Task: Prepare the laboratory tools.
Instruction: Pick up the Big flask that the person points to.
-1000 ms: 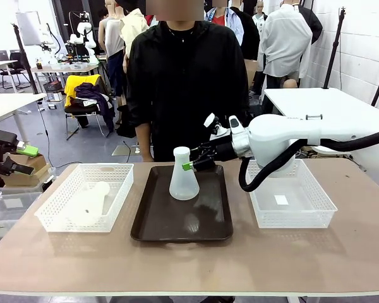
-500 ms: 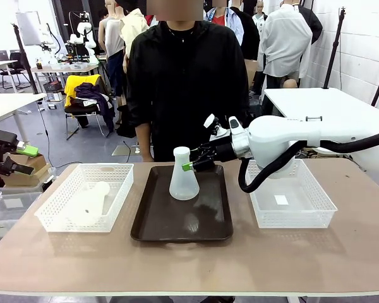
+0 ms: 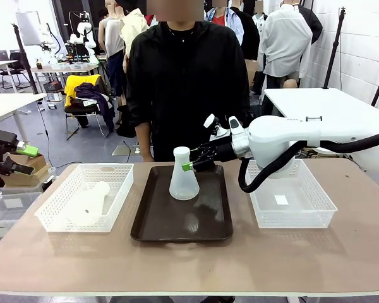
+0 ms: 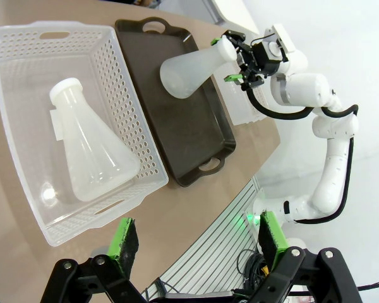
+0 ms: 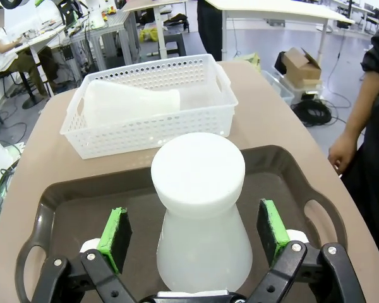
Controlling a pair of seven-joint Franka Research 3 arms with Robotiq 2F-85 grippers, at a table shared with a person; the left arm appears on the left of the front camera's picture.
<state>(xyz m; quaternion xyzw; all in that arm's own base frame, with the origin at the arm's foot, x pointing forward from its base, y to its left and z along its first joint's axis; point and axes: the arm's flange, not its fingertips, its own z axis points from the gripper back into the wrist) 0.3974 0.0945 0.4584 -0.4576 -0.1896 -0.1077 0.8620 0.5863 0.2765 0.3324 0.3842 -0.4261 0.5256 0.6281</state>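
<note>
Presently, at the near left, the left gripper (image 4: 199, 238) hangs with jaws spread and empty, looking onto the left basket (image 4: 110, 69), where one flask (image 4: 91, 154) lies on its side. Farther in, on the tray (image 3: 177, 230), the other flask (image 5: 199, 189) stands upright. The right gripper (image 5: 194, 235) straddles its neck, jaws wide, pads seemingly clear of it. Risk: an off-centre squeeze or sideways nudge could topple it, and the smooth neck may slip on lifting. A person's hand (image 5: 341, 153) hangs beyond.
</note>
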